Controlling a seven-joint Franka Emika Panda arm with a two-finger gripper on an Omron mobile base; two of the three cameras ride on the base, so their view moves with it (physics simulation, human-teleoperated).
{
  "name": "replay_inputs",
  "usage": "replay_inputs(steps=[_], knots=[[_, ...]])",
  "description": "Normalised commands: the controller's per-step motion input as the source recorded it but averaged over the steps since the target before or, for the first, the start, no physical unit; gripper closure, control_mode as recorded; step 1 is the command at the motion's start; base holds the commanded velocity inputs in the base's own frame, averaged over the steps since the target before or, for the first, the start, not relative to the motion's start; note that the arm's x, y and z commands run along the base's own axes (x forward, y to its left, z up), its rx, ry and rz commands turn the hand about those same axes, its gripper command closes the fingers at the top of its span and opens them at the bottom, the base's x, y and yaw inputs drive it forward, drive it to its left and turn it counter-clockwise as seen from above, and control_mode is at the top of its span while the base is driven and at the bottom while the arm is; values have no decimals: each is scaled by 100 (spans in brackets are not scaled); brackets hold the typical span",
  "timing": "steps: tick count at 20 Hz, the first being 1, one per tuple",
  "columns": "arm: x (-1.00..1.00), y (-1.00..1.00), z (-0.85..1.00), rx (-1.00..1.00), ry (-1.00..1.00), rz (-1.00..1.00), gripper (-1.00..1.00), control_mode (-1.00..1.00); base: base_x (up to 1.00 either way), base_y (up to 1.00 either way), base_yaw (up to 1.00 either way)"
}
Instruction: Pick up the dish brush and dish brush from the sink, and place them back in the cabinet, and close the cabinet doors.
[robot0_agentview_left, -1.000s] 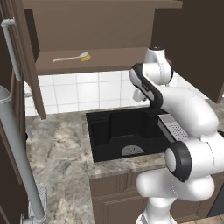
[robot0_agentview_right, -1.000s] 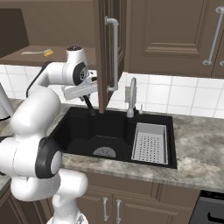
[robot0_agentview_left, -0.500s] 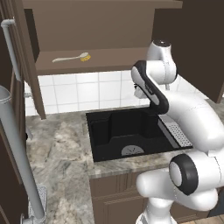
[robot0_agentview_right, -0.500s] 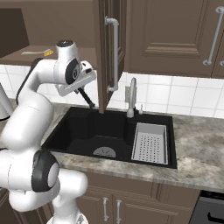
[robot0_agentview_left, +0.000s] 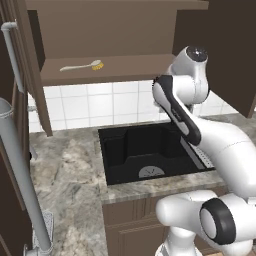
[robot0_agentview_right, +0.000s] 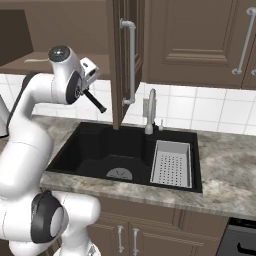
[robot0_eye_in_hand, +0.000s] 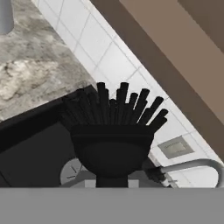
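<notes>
The gripper (robot0_agentview_right: 88, 75) pinches the black dish brush (robot0_eye_in_hand: 113, 131) above the sink (robot0_agentview_right: 90, 150); the whitish brush (robot0_agentview_left: 80, 66) apparently lies on the cabinet shelf (robot0_agentview_left: 125, 67).

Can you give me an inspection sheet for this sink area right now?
Surface: marbled grey counter around black sink.
Job's things: whitish dish brush lies on the open cabinet shelf; black dish brush is held above the sink.
Clutter: white perforated rack in the sink's right side.
End effector: shut on the black dish brush.
Cables: nothing seen.
Surroundings: cabinet door open, grey faucet, white tile backsplash.
</notes>
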Motion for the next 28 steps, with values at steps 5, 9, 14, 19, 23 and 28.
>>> replay_inputs(steps=[5,9,14,19,23,28], knots=[[0,15,38,-3,-27,5,100,-100,0,0,0],[0,14,35,-5,-22,5,100,-100,0,0,0],[0,7,33,-11,-17,3,100,-100,0,0,0],[1,3,31,-15,-15,7,100,-100,0,0,0],[0,14,37,-7,-10,5,100,-100,0,0,0],[2,12,25,-5,-1,0,100,-100,0,0,0]])
